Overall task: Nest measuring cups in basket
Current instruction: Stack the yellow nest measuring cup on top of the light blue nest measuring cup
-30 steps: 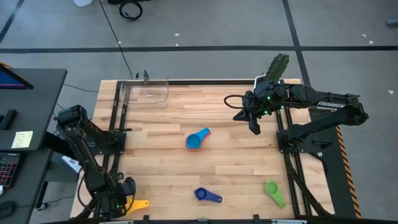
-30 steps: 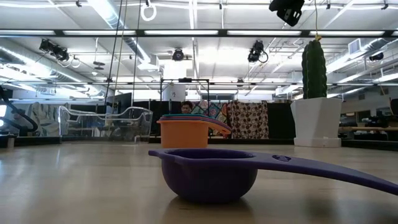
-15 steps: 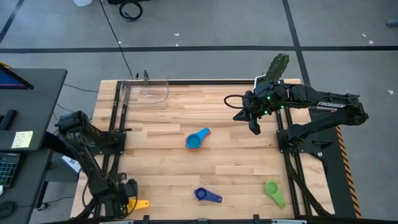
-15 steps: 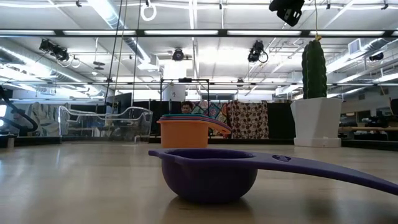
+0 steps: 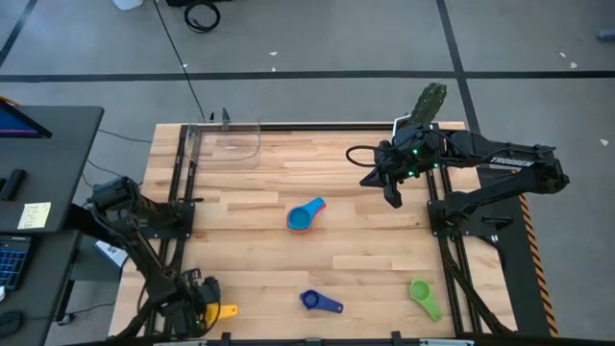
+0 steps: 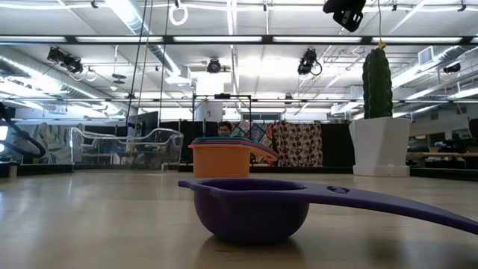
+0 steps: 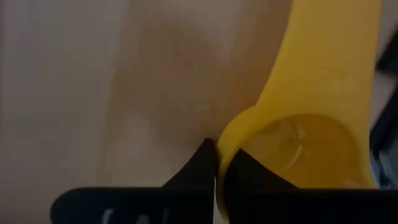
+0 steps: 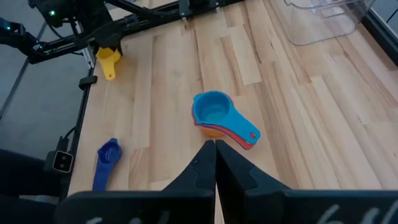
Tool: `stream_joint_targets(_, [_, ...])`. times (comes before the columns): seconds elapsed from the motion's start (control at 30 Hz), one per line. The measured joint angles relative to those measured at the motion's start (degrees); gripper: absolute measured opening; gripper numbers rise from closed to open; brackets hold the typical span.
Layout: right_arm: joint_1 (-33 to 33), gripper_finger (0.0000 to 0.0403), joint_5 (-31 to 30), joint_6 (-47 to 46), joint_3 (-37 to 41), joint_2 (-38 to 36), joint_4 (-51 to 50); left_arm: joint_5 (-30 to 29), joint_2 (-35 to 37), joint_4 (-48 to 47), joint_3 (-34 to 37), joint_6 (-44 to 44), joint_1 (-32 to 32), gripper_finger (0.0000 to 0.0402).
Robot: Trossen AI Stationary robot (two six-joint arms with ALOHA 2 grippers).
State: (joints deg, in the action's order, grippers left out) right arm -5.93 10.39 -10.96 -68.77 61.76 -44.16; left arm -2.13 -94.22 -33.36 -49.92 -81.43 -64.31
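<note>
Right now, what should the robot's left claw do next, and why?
Probably lift. The left gripper has shut on the rim of the yellow cup, which sits at the table's near left corner, far from the stack of cups in the middle. Raising it first lets it travel there.

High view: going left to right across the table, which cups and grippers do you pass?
Left gripper shut on the yellow cup → stacked cups with light blue on top → dark blue cup → right gripper, shut and empty → green cup.
</note>
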Motion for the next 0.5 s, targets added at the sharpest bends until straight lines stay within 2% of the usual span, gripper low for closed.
stream_joint_targets(0.17, [0.6, 0.0007, 0.0, 1.1, 0.0, -0.1, 0.0, 0.0, 3.1, -2.4, 0.0, -1.6, 5.4, 0.0013])
stream_joint_targets(0.3, [1.1, 0.0007, 0.0, 1.9, -0.1, -1.4, 0.0, 0.0, 8.1, -2.8, 0.0, 2.8, 11.1, 0.0013])
stream_joint_targets(0.5, [2.1, 0.0007, -0.1, 6.2, -2.4, -3.6, 0.0, 0.4, 14.9, -4.8, -2.6, 8.0, 24.6, 0.0013])
